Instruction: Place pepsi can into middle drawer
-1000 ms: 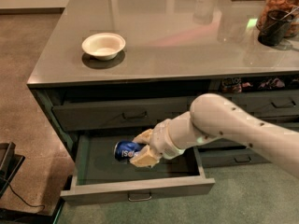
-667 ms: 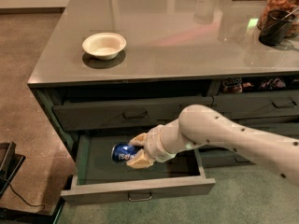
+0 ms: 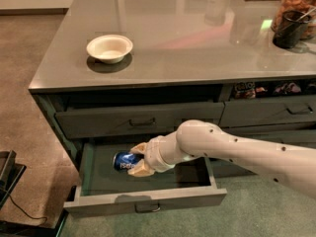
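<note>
**A:** Where is the gripper (image 3: 133, 160) in the camera view?

**B:** It is inside the open middle drawer (image 3: 148, 201), which is pulled out below the front edge of the worktop (image 3: 197, 43), toward the front left corner. Its tan fingers (image 3: 139, 147) are clamped on the pepsi can (image 3: 122, 161), one on each side.

**A:** And how does the can lie?

**B:** It is on its side with the blue body and logo showing, over the left half of the drawer's dark floor. I can't tell whether it touches the floor yet.

**A:** What has changed over the last second?

**B:** Only a little. The arm has sunk, so its bend now sits lower against the drawer fronts. The can has slid slightly further toward the worktop's left edge and down into the drawer. The hold on it looks the same.

**A:** What does that mean for the task?

**B:** I'd judge the carry is over and this is the end of the lowering. Letting go and pulling the arm out are not yet done. A can on its side may roll when freed, though the drawer walls should keep it in.

**A:** Is anything else nearby?

**B:** A white bowl (image 3: 109, 48) sits near the left edge. The shallower drawer (image 3: 138, 120) above is closed. A dark jar (image 3: 296, 9) stands at the far right corner. None of them is in the way.
</note>
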### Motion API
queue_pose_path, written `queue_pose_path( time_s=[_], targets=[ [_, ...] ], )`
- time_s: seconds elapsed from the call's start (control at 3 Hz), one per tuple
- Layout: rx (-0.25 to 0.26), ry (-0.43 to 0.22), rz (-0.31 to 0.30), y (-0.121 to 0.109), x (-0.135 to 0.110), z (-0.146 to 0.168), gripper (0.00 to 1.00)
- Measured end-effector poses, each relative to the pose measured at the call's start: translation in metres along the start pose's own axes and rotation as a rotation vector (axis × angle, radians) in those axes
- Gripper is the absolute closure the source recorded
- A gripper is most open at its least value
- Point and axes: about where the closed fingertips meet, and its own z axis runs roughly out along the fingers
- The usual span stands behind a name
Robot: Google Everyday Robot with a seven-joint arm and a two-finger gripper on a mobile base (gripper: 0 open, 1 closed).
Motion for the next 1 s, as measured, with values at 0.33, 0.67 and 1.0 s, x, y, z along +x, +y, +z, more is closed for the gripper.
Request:
queue_pose_path(
  time_s=[0.33, 0.67, 1.0],
  targets=[
    [-0.010, 0.032, -0.077, -0.004, 0.014, 0.017, 1.00],
    [-0.003, 0.056, -0.175, -0.019, 0.038, 0.041, 1.00],
    [0.000, 0.062, -0.240, -0.038, 0.066, 0.066, 1.00]
  ],
)
